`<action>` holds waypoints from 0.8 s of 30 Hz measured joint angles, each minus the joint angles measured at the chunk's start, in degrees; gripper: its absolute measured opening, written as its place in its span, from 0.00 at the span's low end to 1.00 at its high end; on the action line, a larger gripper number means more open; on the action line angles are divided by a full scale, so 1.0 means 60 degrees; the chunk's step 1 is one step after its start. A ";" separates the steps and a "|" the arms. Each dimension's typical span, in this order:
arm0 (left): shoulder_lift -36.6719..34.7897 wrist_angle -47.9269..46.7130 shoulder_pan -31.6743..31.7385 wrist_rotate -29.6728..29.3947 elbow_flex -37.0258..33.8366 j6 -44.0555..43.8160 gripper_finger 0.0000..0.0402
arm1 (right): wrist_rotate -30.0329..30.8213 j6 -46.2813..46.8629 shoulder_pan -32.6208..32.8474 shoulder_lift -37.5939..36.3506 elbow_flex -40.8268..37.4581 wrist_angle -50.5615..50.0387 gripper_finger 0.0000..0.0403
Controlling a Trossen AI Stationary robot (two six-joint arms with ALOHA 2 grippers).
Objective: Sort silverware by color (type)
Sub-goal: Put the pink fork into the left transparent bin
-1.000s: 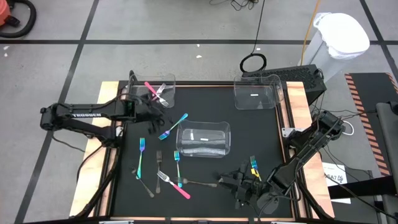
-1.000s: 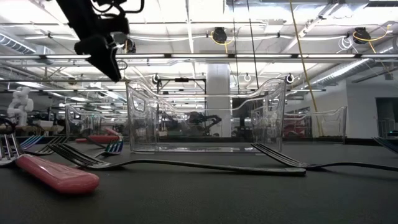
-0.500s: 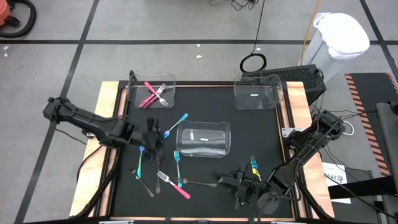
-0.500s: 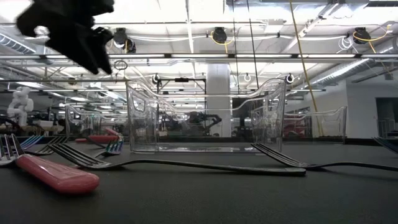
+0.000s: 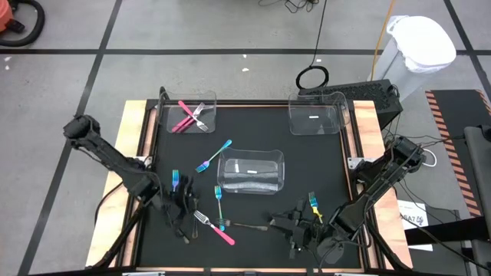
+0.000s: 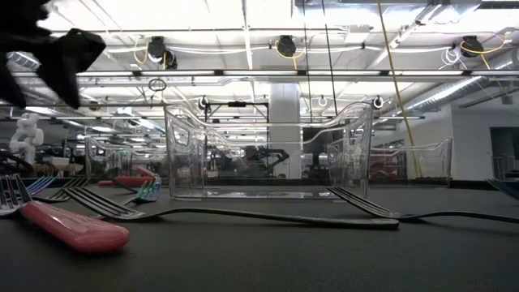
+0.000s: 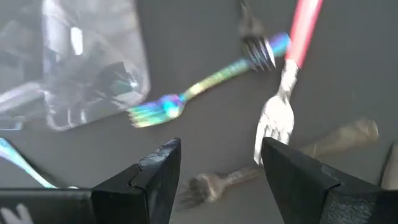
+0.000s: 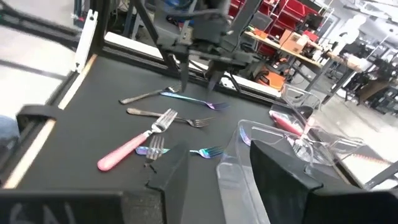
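Black matting is covering the table (image 5: 253,123), which is sitting on a grey floor crossed by dark lines; beyond it, ceiling lights are glowing over a workshop. A clear middle bin (image 5: 251,172) is standing at the table's centre, with a second bin (image 5: 189,113) to its upper left holding pink pieces and a third bin (image 5: 317,113) to its upper right. Most of the silverware (image 5: 201,215) is lying loose just below-left of the middle bin. The left gripper (image 5: 182,203) is hovering low over that loose cluster, fingers spread and holding nothing. The right gripper (image 5: 295,228) is waiting below-right of the middle bin, fingers parted.
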 joint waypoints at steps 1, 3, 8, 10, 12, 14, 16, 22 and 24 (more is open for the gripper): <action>0.0182 -0.0002 -0.0156 -0.0002 0.0000 0.0163 0.56 | 0.0000 0.0155 0.0001 0.0000 0.0000 -0.0002 0.41; 0.0586 0.0061 -0.0461 -0.0005 0.0000 0.0500 0.56 | -0.0004 0.0530 -0.0002 0.0000 0.0000 -0.0012 0.41; 0.1570 0.0249 -0.1048 0.0131 0.0000 0.0906 0.56 | -0.0009 0.1478 0.0003 0.0178 0.0000 0.0043 0.41; 0.1871 0.0356 -0.1205 0.0135 0.0000 0.0910 0.56 | -0.0026 0.1876 0.0005 0.0349 0.0000 0.0101 0.41; 0.2100 0.0393 -0.1320 0.0077 0.0000 0.0967 0.56 | -0.0044 0.2049 0.0023 0.0525 0.0000 0.0244 0.41; 0.2316 0.0406 -0.1385 -0.0213 0.0000 0.1019 0.56 | -0.0073 0.2039 0.0030 0.0698 0.0000 0.0499 0.41; 0.2471 0.0418 -0.1390 -0.0564 0.0000 0.1168 0.56 | -0.0266 0.2035 0.0027 0.0798 0.0000 0.0682 0.41; 0.2713 0.0563 -0.1390 -0.1025 0.0000 0.1595 0.56 | -0.0503 0.2057 0.0030 0.0798 0.0000 0.0823 0.41; 0.2784 0.0732 -0.1390 -0.1047 0.0002 0.2000 0.56 | -0.0504 0.2017 0.0067 0.0798 0.0000 0.0902 0.41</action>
